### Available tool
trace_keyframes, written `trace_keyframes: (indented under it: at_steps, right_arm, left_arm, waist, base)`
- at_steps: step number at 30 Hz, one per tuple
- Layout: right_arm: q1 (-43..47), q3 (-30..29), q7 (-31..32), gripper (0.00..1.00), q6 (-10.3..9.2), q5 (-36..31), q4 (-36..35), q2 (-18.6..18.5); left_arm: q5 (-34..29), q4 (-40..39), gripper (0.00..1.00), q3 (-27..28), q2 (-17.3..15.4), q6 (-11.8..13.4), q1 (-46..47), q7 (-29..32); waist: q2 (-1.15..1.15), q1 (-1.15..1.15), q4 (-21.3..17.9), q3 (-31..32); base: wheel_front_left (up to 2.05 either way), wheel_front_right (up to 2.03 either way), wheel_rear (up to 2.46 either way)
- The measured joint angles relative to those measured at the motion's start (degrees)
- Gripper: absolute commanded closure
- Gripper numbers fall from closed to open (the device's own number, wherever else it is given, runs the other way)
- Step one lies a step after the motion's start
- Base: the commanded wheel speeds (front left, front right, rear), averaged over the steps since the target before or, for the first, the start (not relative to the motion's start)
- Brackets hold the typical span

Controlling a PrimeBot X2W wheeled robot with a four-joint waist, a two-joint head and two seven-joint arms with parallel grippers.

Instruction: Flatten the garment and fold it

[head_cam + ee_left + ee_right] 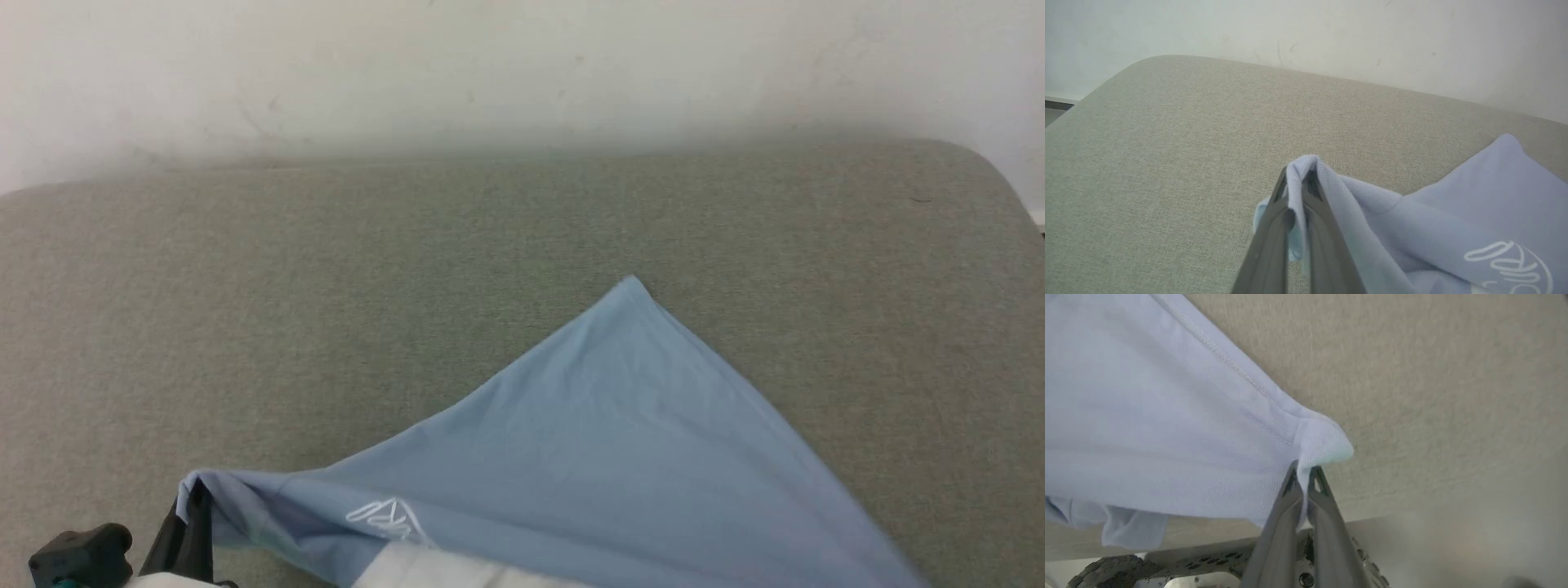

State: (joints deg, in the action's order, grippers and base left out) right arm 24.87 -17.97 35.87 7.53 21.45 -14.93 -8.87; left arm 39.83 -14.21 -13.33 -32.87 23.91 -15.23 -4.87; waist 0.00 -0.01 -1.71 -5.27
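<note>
The garment (620, 433), a light blue knit shirt, lies on the grey cloth surface as a broad triangle with its tip pointing away from me. A white logo (388, 518) and a white band (433, 567) show near its front edge. My left gripper (189, 510) is at the lower left, shut on a bunched corner of the garment. In the left wrist view that gripper (1296, 175) pinches a fold of the garment (1474, 212), lifted off the surface. In the right wrist view my right gripper (1304, 470) is shut on a hemmed corner of the garment (1147, 416), which hangs above the surface.
The grey fabric-covered surface (326, 286) stretches wide behind and to the left and right of the garment, with a rounded far right corner (980, 163) and a white wall (490, 65) behind it. Part of my base (1126, 567) shows below the hanging cloth in the right wrist view.
</note>
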Motion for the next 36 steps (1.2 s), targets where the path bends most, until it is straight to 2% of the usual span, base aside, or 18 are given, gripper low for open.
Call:
trace_keyframes:
  at_steps: [1,2,3,4,5,8,13,15,18,23,27,31,36]
  right_arm:
    - [1.35,-0.25,2.09,1.00,0.01,0.23,0.23,1.96]
    - [2.71,0.25,4.36,0.91,-0.01,0.33,0.60,3.18]
    - [3.78,0.63,5.24,0.71,0.00,0.25,0.70,3.85]
    - [3.94,0.54,4.93,0.41,0.00,0.36,0.65,4.37]
    - [3.48,0.53,3.66,0.00,-0.01,0.27,0.47,4.53]
    - [-0.01,0.54,-1.85,0.00,0.00,-0.23,0.10,4.55]
    - [-10.80,0.18,-14.69,0.00,-0.01,-1.74,1.03,3.69]
    - [-15.49,2.29,-17.38,0.00,-0.01,-1.97,2.77,2.42]
    - [-22.96,6.30,-18.12,0.00,-0.01,-1.63,7.20,0.36]
    - [-37.00,15.37,-13.76,0.00,-0.01,-0.25,16.91,-3.10]
    - [-46.56,22.70,-4.94,0.00,-0.01,2.32,25.87,-5.02]
    - [-54.55,27.95,2.93,0.00,-0.01,4.80,32.44,-5.98]
    - [-61.14,33.74,7.00,0.00,-0.01,6.11,38.01,-6.48]
  left_arm:
    - [0.05,0.18,1.00,0.02,0.00,0.00,0.01,0.08]
    - [0.05,0.36,1.00,0.02,0.00,0.00,0.01,0.10]
    - [0.05,0.54,1.00,0.01,-0.01,0.00,0.04,0.10]
    - [0.05,0.75,1.00,-0.02,-0.01,0.00,0.04,0.15]
    - [0.04,0.92,1.00,-0.02,-0.01,0.00,0.06,0.15]
    - [0.04,1.27,1.00,-0.16,0.05,0.00,0.10,0.14]
    - [0.03,1.09,1.00,-0.27,0.34,-0.01,0.77,-0.36]
    - [0.02,0.70,1.00,-0.24,0.68,-0.01,1.42,-1.01]
    - [0.02,0.29,1.00,-0.40,1.51,-0.16,2.80,-1.80]
    - [-0.18,0.55,1.00,-2.18,2.66,-1.93,7.03,-2.24]
    - [-0.42,1.69,1.00,-3.63,3.91,-3.32,10.05,-2.81]
    - [-0.42,3.08,1.00,-4.39,4.54,-4.83,12.44,-3.32]
    - [-0.43,4.61,1.00,-4.97,4.88,-6.26,15.28,-3.81]
  waist:
    - [0.00,0.00,-0.42,0.12]
    - [0.00,0.00,-0.79,0.15]
    - [0.00,0.00,-1.04,0.11]
    - [0.00,0.00,-1.18,-0.04]
    - [0.00,0.00,-1.28,-0.27]
    - [0.00,0.02,-1.32,-1.00]
    - [0.00,0.02,-0.83,-2.25]
    - [0.00,0.02,-0.58,-2.90]
    - [0.00,0.02,-0.06,-4.06]
    - [0.00,0.02,1.39,-6.57]
    - [0.00,0.02,3.24,-8.41]
    - [0.00,0.03,5.07,-10.15]
    - [0.00,0.02,7.17,-12.29]
  base:
    - [0.00,0.00,0.00]
    - [0.00,0.00,0.00]
    - [0.00,0.00,0.00]
    - [0.00,0.00,0.00]
    - [0.00,0.00,0.00]
    - [0.00,0.00,0.00]
    - [0.00,0.00,0.00]
    - [0.00,0.00,0.00]
    - [0.00,0.00,0.00]
    - [0.00,0.00,0.00]
    - [0.00,0.00,0.00]
    - [0.00,0.00,0.00]
    - [0.00,0.00,0.00]
